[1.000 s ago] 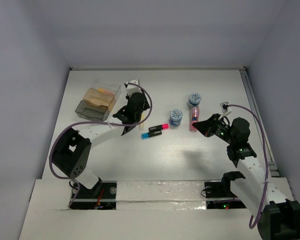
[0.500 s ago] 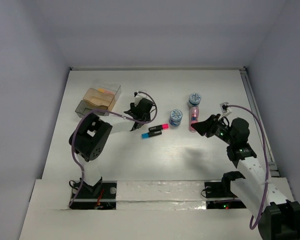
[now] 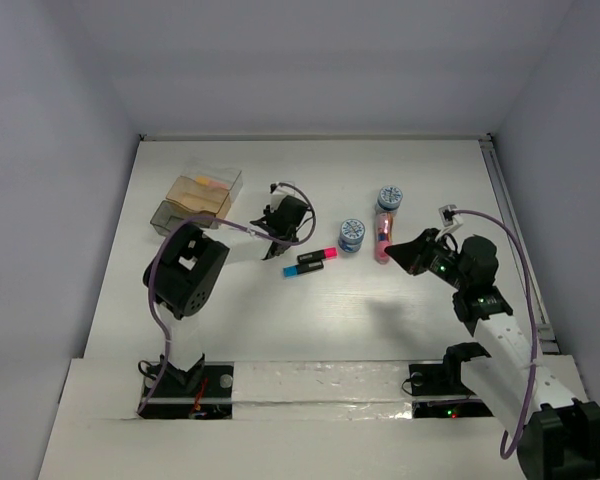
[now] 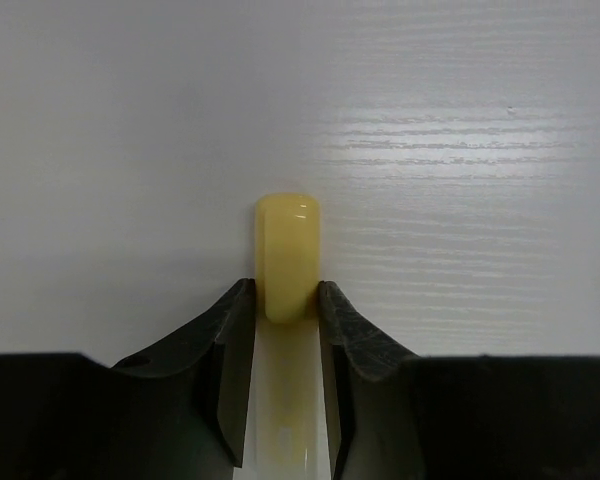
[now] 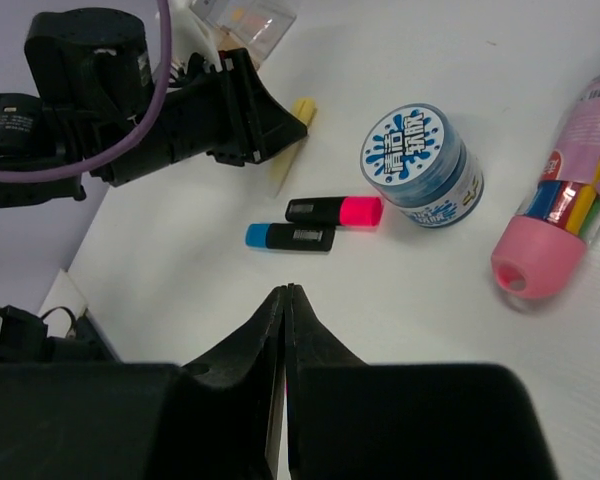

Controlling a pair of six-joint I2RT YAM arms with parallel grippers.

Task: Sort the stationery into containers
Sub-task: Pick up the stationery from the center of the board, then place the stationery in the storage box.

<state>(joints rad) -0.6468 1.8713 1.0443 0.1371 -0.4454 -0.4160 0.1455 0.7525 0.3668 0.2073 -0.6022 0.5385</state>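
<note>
Big white table [image 3: 310, 330] first. The right gripper [image 5: 285, 295] hangs right of centre in the top view, fingers squeezed together on nothing. The left gripper [image 4: 287, 300] is a bit left of centre.

The box cluster sits upper left, all touching: clear box [image 3: 212, 183], tan-brown box [image 3: 195, 200], dark grey box [image 3: 170, 215]. The pink tube [image 3: 383, 235] lies right of centre. One tub [image 3: 389, 197] touches its upper end, the other tub [image 3: 352, 235] is just left of it.

The pink-and-black marker [image 3: 317, 256] and blue-and-black marker [image 3: 302, 269] lie side by side at centre. The yellow marker [image 4: 287, 250] lies on the table, pinched by the left gripper.
</note>
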